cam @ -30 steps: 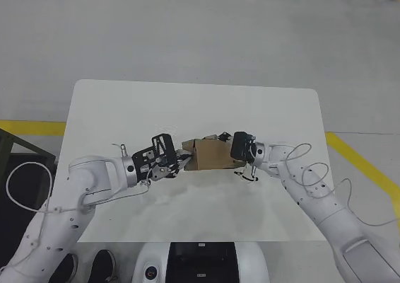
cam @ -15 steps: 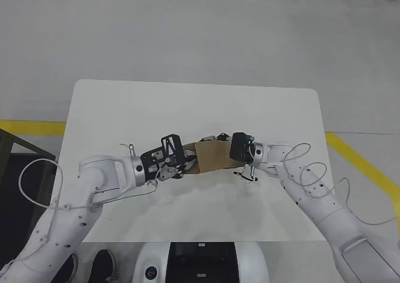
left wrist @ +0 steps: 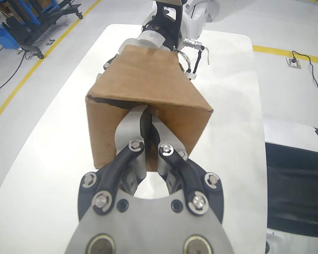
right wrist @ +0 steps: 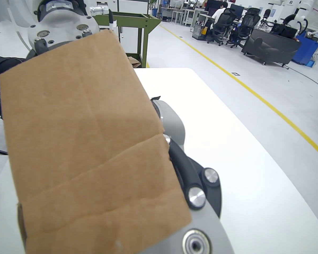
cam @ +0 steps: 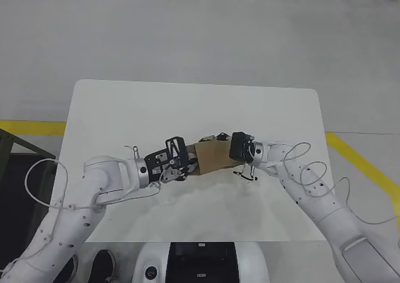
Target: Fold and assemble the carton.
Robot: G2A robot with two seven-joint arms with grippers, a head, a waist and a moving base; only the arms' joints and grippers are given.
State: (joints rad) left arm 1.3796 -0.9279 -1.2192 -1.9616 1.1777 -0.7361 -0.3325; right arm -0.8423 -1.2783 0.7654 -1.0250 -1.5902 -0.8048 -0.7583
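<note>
1. The white table (cam: 108, 106) is standing in front of the robot. Both arms are lying over its near half and meeting near the middle.
2. The left gripper (left wrist: 145, 114) is sitting at 9 o'clock of the carton (cam: 213, 156). Its fingers (left wrist: 129, 126) are pressing together. Their tips are poking in under the edge of the carton's top panel, between two end flaps. Whether any card is being pinched between them cannot be told.
3. The carton, a brown card tube, is hanging over the table's centre between the two grippers. Its long axis is running roughly from 9 to 3 o'clock, with the 9 o'clock end turned slightly toward the robot. In the left wrist view its top panel is lying flat and the end facing the left gripper is standing partly open. The carton is being held up clear of the table.
4. The right gripper (cam: 234, 150) is sitting at 3 o'clock of the carton, against that end. In the right wrist view a creased carton panel is covering most of it, but it is gripping the carton.
5. Farther off, a green cart (right wrist: 132, 25) is standing beyond the table's 9 o'clock side. A yellow line (cam: 23, 127) is running along the grey floor past it.
</note>
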